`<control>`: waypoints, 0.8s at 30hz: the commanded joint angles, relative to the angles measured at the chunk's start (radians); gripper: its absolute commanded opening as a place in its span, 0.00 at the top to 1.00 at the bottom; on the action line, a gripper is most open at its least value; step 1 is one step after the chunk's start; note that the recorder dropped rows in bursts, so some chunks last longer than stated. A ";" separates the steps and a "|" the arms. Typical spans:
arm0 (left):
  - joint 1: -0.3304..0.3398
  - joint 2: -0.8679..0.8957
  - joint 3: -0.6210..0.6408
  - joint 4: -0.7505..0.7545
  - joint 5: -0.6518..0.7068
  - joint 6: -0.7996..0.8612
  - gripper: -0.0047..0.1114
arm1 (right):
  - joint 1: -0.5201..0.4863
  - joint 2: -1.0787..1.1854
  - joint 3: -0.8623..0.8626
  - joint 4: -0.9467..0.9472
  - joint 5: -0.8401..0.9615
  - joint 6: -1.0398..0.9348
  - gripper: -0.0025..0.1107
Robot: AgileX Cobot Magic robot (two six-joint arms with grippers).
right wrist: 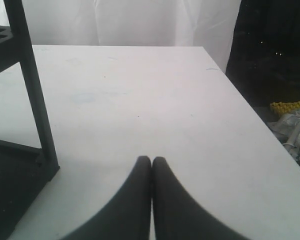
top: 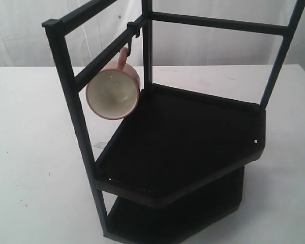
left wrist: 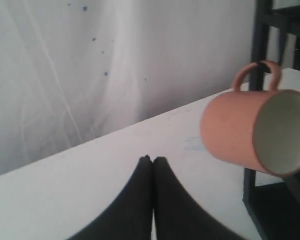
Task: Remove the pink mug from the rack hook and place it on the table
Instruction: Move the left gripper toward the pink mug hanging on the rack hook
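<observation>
The pink mug (top: 113, 92) hangs by its handle from the rack hook (top: 128, 47) on the black rail of the rack (top: 183, 137), its cream mouth turned toward the exterior camera. The left wrist view shows the same mug (left wrist: 240, 127) on its side in the air, handle up over the hook (left wrist: 262, 65). My left gripper (left wrist: 153, 160) is shut and empty, a short way from the mug above the table (left wrist: 90, 190). My right gripper (right wrist: 151, 160) is shut and empty over the table (right wrist: 165, 100), beside a rack post (right wrist: 32, 85). Neither gripper shows in the exterior view.
The rack's two dark shelves (top: 193, 127) fill the middle of the table (top: 30, 152). A white curtain (left wrist: 90, 60) hangs behind the table. The table's edge (right wrist: 260, 120) runs past the right gripper, with yellow bricks (right wrist: 290, 106) and clutter on the floor beyond.
</observation>
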 commanded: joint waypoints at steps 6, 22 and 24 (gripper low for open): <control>-0.215 0.082 0.050 0.357 -0.108 -0.101 0.96 | -0.001 -0.002 0.001 0.005 -0.009 -0.001 0.98; -0.218 0.375 -0.092 0.044 -0.206 0.176 0.46 | -0.001 -0.002 0.001 0.005 -0.009 -0.001 0.98; -0.218 0.399 -0.092 0.044 -0.215 0.192 0.46 | -0.001 -0.002 0.001 0.003 -0.009 -0.001 0.98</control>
